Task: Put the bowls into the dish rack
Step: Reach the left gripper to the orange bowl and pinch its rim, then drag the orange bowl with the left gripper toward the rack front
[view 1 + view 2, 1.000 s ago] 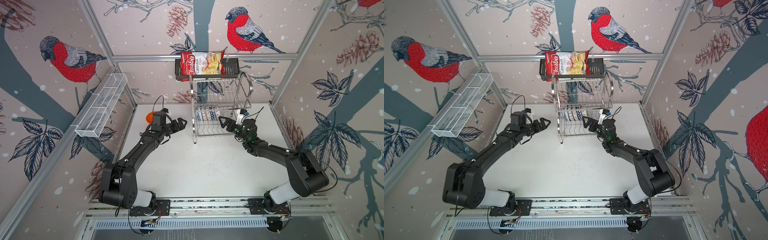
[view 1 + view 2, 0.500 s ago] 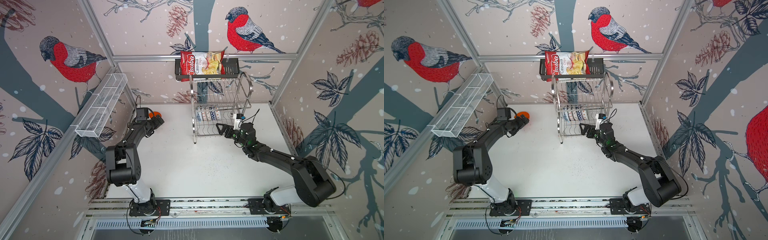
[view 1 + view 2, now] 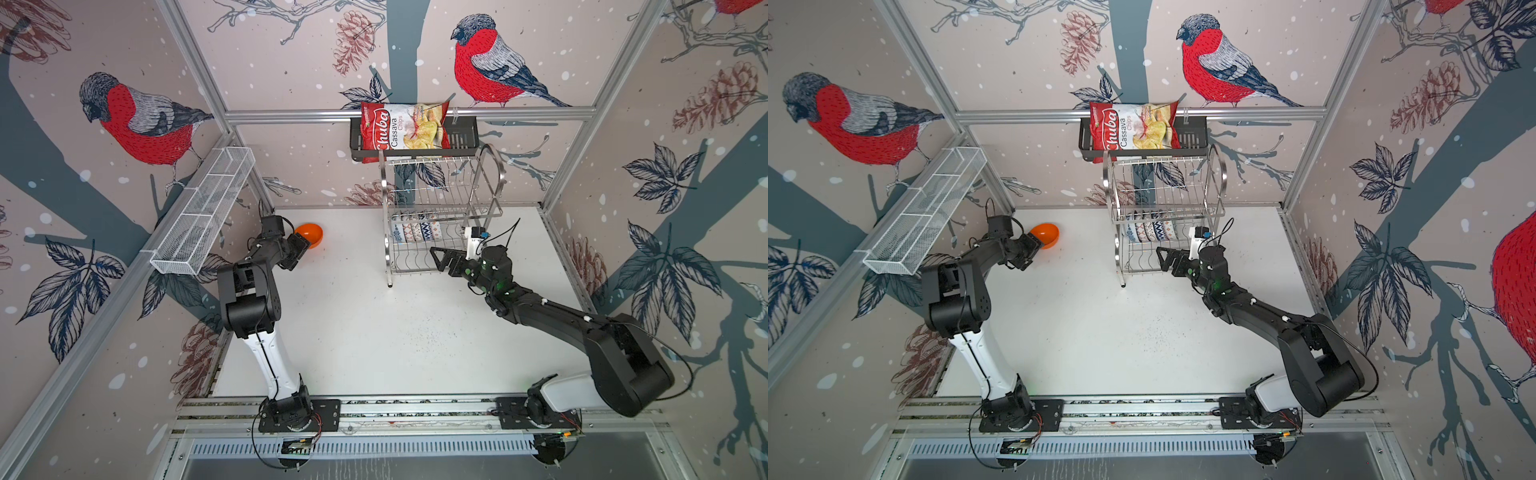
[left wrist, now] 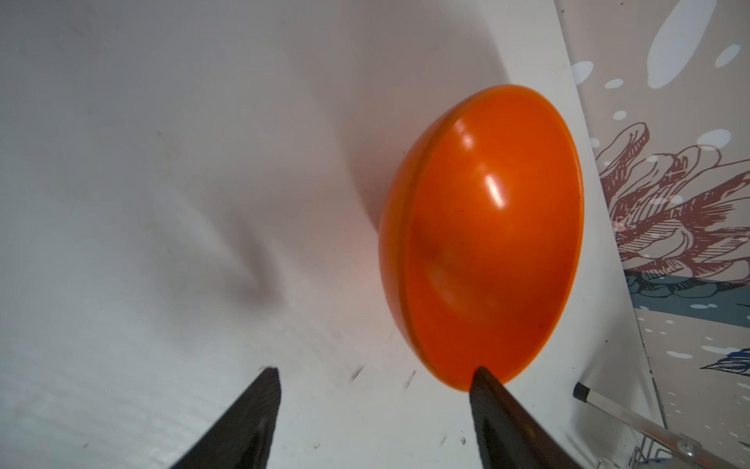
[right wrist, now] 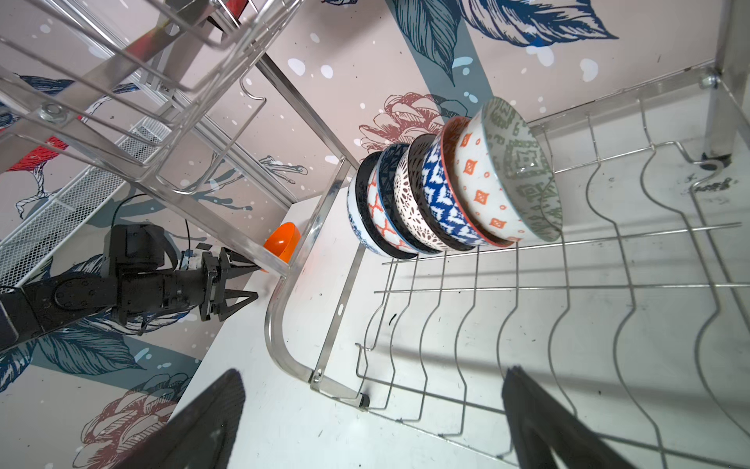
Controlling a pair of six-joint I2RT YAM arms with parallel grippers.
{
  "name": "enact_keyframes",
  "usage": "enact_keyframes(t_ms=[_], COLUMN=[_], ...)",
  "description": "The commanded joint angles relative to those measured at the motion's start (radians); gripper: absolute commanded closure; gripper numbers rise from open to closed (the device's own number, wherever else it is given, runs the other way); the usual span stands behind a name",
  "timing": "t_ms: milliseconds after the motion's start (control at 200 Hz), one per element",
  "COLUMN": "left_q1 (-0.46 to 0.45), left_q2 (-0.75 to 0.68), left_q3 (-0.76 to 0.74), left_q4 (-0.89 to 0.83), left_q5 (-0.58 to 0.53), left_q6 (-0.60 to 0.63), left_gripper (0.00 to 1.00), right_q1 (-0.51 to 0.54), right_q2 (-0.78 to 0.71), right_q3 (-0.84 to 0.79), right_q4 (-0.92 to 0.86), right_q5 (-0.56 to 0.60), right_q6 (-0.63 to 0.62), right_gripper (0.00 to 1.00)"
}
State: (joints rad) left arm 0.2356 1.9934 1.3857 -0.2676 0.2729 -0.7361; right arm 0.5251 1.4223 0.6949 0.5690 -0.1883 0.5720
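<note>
Orange bowl sat on the worktop near its far left corner, well apart from the rack. Left end effector was at the bowl with its jaws apart. One finger overlapped the rim; contact unclear, bowl not clamped. Five patterned bowls stood on edge in a tight row in the rack's lower tier, by the worktop's far edge. Right end effector hung wide open and empty just beside that tier's front, apart from the bowls.
</note>
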Motion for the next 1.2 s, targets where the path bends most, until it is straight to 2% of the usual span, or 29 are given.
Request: enact_keyframes(t_ms=[0, 220, 365, 460, 595, 690, 790, 880, 950, 1025, 1191], left_q1=[0.004, 0.005, 0.005, 0.005, 0.006, 0.005, 0.005, 0.005, 0.005, 0.001, -0.016], left_q2=[0.014, 0.041, 0.071, 0.091, 0.117, 0.123, 0.123, 0.115, 0.103, 0.078, 0.019], left_q3=[0.013, 0.041, 0.088, 0.106, 0.115, 0.117, 0.127, 0.126, 0.114, 0.085, 0.028], left_q4=[0.047, 0.070, 0.032, 0.009, -0.013, -0.019, -0.038, -0.051, -0.054, -0.043, -0.039], left_q5=[0.035, 0.010, -0.022, -0.036, -0.045, -0.046, -0.059, -0.063, -0.057, -0.043, -0.026], left_q6=[-0.060, -0.112, -0.098, -0.081, -0.054, -0.038, -0.012, 0.009, 0.022, 0.032, 0.074], left_gripper=[0.27, 0.33, 0.45, 0.58, 0.60, 0.67, 0.82, 0.86, 0.97, 1.00, 1.00], right_q1=[0.003, 0.001, 0.002, -0.004, -0.012, -0.013, -0.016, -0.020, -0.025, -0.027, -0.036], right_q2=[-0.002, -0.002, -0.006, -0.002, -0.008, -0.018, -0.022, -0.023, -0.025, -0.041, -0.063], right_q3=[0.003, 0.007, 0.003, 0.000, -0.009, -0.016, -0.020, -0.023, -0.032, -0.045, -0.058], right_q4=[0.036, 0.034, 0.041, 0.044, 0.057, 0.061, 0.062, 0.066, 0.077, 0.090, 0.088], right_q5=[-0.020, -0.027, -0.026, -0.031, -0.033, -0.027, -0.018, -0.015, -0.013, -0.006, 0.015], right_q6=[-0.017, -0.021, -0.023, -0.015, -0.005, -0.004, -0.001, 0.003, 0.011, 0.015, 0.020], right_gripper=[0.00, 0.00, 0.00, 0.01, 0.00, 0.00, 0.00, 0.01, 0.00, 0.00, 0.01])
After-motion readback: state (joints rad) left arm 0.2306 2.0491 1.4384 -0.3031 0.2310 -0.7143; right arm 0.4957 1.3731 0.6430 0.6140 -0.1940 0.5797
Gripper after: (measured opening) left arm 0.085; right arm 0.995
